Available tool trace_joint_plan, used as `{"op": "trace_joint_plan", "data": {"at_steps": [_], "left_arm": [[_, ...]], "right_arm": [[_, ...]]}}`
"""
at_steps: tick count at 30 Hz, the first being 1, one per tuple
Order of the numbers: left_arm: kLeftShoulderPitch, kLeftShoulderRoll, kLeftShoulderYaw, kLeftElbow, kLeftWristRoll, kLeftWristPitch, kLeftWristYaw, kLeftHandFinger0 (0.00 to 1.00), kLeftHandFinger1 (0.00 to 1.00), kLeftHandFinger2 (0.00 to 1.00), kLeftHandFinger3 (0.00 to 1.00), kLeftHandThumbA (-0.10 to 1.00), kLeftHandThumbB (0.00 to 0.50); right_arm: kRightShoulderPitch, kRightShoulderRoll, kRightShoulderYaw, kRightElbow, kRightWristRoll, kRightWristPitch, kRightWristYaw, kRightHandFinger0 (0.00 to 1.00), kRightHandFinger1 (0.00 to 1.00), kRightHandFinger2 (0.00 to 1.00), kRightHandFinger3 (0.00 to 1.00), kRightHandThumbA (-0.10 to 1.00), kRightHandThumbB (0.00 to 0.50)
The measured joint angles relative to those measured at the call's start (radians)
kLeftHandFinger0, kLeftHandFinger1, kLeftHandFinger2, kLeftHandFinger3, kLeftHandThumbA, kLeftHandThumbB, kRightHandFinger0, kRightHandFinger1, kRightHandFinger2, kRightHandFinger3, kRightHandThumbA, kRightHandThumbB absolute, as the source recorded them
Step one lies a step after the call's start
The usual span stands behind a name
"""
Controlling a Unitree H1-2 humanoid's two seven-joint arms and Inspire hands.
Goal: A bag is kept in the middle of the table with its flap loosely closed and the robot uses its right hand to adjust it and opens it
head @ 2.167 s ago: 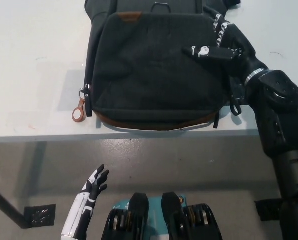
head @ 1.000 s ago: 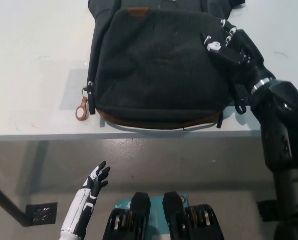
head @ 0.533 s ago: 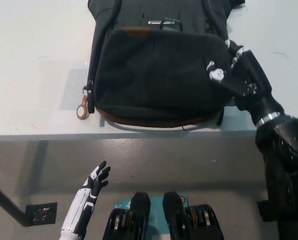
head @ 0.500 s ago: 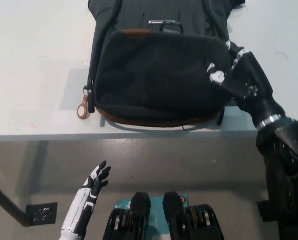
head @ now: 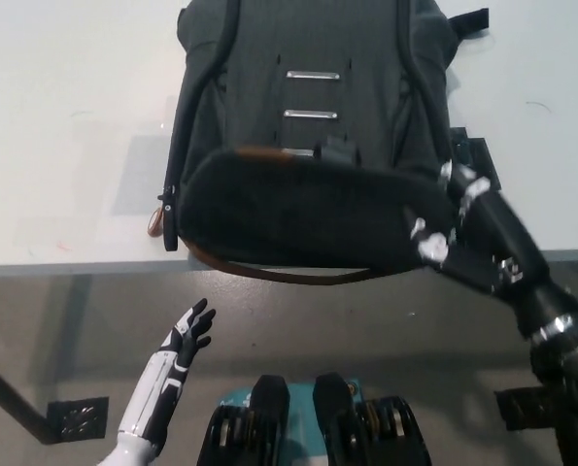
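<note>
we clamp right hand (head: 454,228) on bag (head: 313,116) flap (head: 298,209) corner; soft, floppy fabric, grip near edge. left hand (head: 187,330) idle, spread.

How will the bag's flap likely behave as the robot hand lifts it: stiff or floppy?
Probably floppy: the flap curves and sags where the right robot hand grips its edge. Likely light, since one hand raises it. The felt-like fabric looks grippy, not slippery.
</note>
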Motion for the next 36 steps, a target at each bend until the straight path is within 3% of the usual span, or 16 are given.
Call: {"op": "trace_joint_plan", "data": {"at_steps": [2,3,5,7,9,13,14,17,21,27,28,30,31,32,34,36], "left_arm": [[-0.007,0.0,0.007,0.002,-0.007,-0.001,-0.001,1.0,1.0,1.0,1.0,1.0,0.116],[-0.01,0.001,0.011,0.002,-0.011,-0.001,-0.002,1.0,1.0,1.0,1.0,1.0,0.125],[-0.015,0.002,0.017,0.003,-0.017,-0.001,-0.003,1.0,1.0,1.0,1.0,1.0,0.133],[-0.021,0.003,0.025,0.003,-0.021,-0.001,-0.004,1.0,1.0,1.0,1.0,1.0,0.134],[-0.023,0.004,0.033,0.002,-0.024,-0.001,-0.005,1.0,1.0,1.0,1.0,1.0,0.14],[-0.023,0.004,0.041,0.002,-0.032,0.0,-0.005,1.0,1.0,1.0,1.0,1.0,0.13],[-0.023,0.004,0.043,0.0,-0.035,0.001,-0.006,1.0,1.0,1.0,1.0,1.0,0.103],[-0.023,0.004,0.054,-0.006,-0.055,0.007,-0.008,1.0,1.0,1.0,1.0,1.0,0.077],[-0.025,0.007,0.078,-0.026,-0.076,0.02,-0.011,1.0,1.0,1.0,1.0,1.0,0.118],[-0.037,0.017,0.114,-0.037,-0.101,0.032,-0.01,1.0,1.0,1.0,1.0,1.0,0.143],[-0.041,0.016,0.122,-0.037,-0.107,0.034,-0.01,1.0,1.0,1.0,1.0,1.0,0.146],[-0.049,0.015,0.135,-0.037,-0.118,0.034,-0.01,1.0,1.0,1.0,1.0,1.0,0.15],[-0.054,0.015,0.142,-0.037,-0.124,0.035,-0.01,1.0,1.0,1.0,1.0,1.0,0.169],[-0.058,0.015,0.147,-0.037,-0.129,0.035,-0.01,1.0,1.0,1.0,1.0,1.0,0.184],[-0.063,0.015,0.154,-0.037,-0.135,0.035,-0.009,1.0,1.0,1.0,1.0,1.0,0.192],[-0.066,0.013,0.155,-0.038,-0.139,0.037,-0.009,1.0,1.0,1.0,1.0,1.0,0.178]], "right_arm": [[0.027,-0.003,0.009,0.007,-0.005,-0.021,0.004,0.31,0.66,0.86,0.82,-0.1,0.166],[0.04,-0.003,0.01,0.011,-0.006,-0.029,0.004,0.52,0.8,0.92,0.94,-0.06,0.161],[0.065,-0.004,0.014,0.021,-0.007,-0.042,0.008,0.82,0.91,0.96,1.0,0.12,0.241],[0.094,-0.014,0.027,0.045,-0.012,-0.069,0.015,0.87,0.94,1.0,1.0,0.27,0.273],[0.121,-0.039,0.05,0.063,-0.032,-0.099,0.021,1.0,1.0,1.0,1.0,0.46,0.318],[0.17,-0.1,0.104,0.08,-0.103,-0.15,0.023,1.0,1.0,1.0,1.0,0.62,0.349],[0.181,-0.114,0.119,0.083,-0.124,-0.159,0.024,1.0,1.0,1.0,1.0,0.65,0.357],[0.203,-0.145,0.157,0.099,-0.167,-0.183,0.029,1.0,1.0,1.0,1.0,0.66,0.371],[0.213,-0.172,0.18,0.099,-0.192,-0.203,0.042,1.0,1.0,1.0,1.0,0.68,0.409],[0.242,-0.226,0.213,0.086,-0.204,-0.231,0.082,1.0,1.0,1.0,1.0,0.72,0.366],[0.25,-0.239,0.216,0.076,-0.203,-0.229,0.094,1.0,1.0,1.0,1.0,0.8,0.309],[0.265,-0.264,0.218,0.069,-0.201,-0.224,0.112,1.0,1.0,1.0,1.0,0.89,0.272],[0.273,-0.279,0.218,0.068,-0.2,-0.22,0.123,1.0,1.0,1.0,1.0,1.0,0.228],[0.281,-0.292,0.218,0.068,-0.2,-0.216,0.13,1.0,1.0,1.0,1.0,1.0,0.241],[0.302,-0.32,0.214,0.065,-0.199,-0.208,0.14,1.0,1.0,1.0,1.0,1.0,0.203],[0.333,-0.323,0.175,0.066,-0.185,-0.197,0.139,1.0,1.0,1.0,1.0,1.0,0.217]]}}
